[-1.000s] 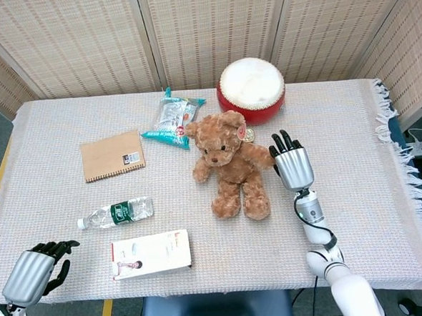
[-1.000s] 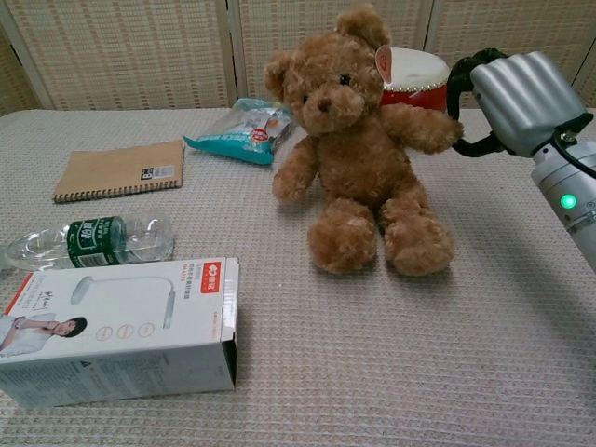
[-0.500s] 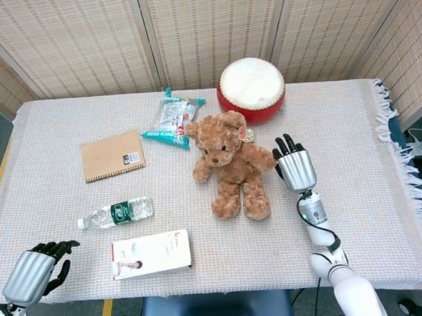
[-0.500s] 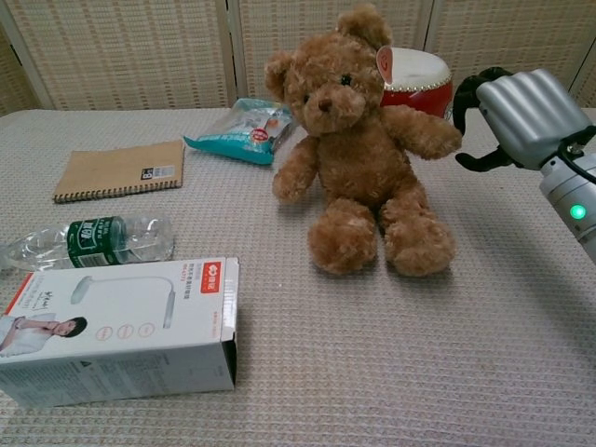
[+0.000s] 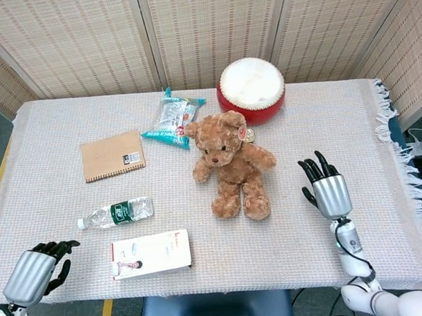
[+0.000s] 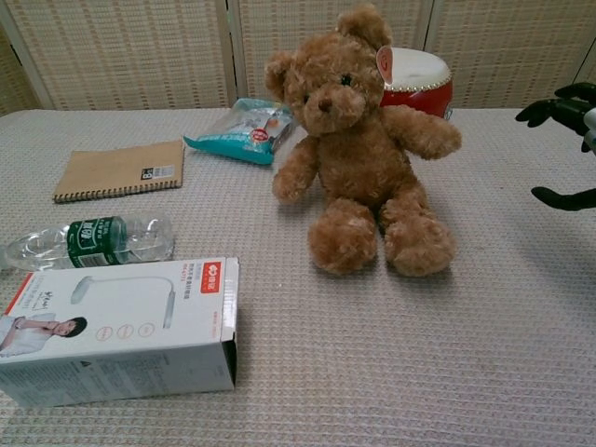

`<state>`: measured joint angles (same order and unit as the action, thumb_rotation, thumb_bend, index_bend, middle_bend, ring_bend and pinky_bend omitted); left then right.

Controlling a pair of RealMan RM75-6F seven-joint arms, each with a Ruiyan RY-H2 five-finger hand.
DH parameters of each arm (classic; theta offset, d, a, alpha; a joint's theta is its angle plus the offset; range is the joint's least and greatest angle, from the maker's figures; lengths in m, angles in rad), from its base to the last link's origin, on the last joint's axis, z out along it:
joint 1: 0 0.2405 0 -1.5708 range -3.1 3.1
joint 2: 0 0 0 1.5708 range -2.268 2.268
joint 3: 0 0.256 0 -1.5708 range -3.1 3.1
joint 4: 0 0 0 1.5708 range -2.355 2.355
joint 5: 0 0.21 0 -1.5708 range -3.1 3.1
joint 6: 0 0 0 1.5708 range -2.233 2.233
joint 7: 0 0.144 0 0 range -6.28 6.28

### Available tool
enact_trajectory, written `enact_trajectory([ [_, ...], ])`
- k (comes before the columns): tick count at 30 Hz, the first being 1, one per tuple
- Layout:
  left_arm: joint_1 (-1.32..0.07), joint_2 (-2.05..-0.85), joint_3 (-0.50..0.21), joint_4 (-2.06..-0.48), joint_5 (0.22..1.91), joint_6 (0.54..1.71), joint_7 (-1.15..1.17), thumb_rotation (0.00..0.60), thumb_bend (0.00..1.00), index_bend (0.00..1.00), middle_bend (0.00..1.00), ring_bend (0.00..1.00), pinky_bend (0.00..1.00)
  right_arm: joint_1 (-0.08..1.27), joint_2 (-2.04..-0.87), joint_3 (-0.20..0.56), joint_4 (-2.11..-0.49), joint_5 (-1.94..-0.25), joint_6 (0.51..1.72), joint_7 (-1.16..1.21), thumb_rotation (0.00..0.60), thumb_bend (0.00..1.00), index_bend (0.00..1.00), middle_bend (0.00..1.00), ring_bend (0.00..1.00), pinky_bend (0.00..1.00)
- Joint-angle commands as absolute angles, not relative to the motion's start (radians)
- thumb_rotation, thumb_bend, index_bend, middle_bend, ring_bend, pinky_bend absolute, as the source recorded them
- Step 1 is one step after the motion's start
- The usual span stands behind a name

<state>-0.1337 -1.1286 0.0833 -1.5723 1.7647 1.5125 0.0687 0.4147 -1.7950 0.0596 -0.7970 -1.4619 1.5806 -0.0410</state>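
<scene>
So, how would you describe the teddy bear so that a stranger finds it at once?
Start from the round red drum at the back of the table. Just in front of it sits the teddy bear, near the table's middle, facing forward. It is the only brown, furry thing; its neighbours are a teal snack bag and flat items.

A brown plush teddy bear [image 5: 230, 162] with fuzzy curly fur sits upright near the middle of the table, facing the robot, its arms spread out to the sides and its stubby legs stretched forward on the woven cloth. A small round reddish tag hangs at one ear, seen best in the chest view [image 6: 358, 140]. Nothing touches the bear; it sits free on the cloth.
</scene>
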Motion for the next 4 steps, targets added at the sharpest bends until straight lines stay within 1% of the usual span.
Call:
enact_trajectory([
  [1, -0.132, -1.13, 0.084, -1.573, 1.767, 1.514, 0.074, 0.6, 0.55, 0.32, 0.44, 0.45, 0.54, 0.204, -1.399, -0.091, -1.342, -1.468, 1.604, -0.281, 0.6, 0.11, 0.22, 0.25, 0.09, 0.45],
  [4, -0.133, -1.131, 0.083, -1.579, 1.763, 1.508, 0.081, 0.6, 0.55, 0.32, 0.44, 0.45, 0.54, 0.185, -1.373, -0.089, -1.377, -1.465, 1.598, -0.276, 0.6, 0.11, 0.22, 0.25, 0.09, 0.45],
])
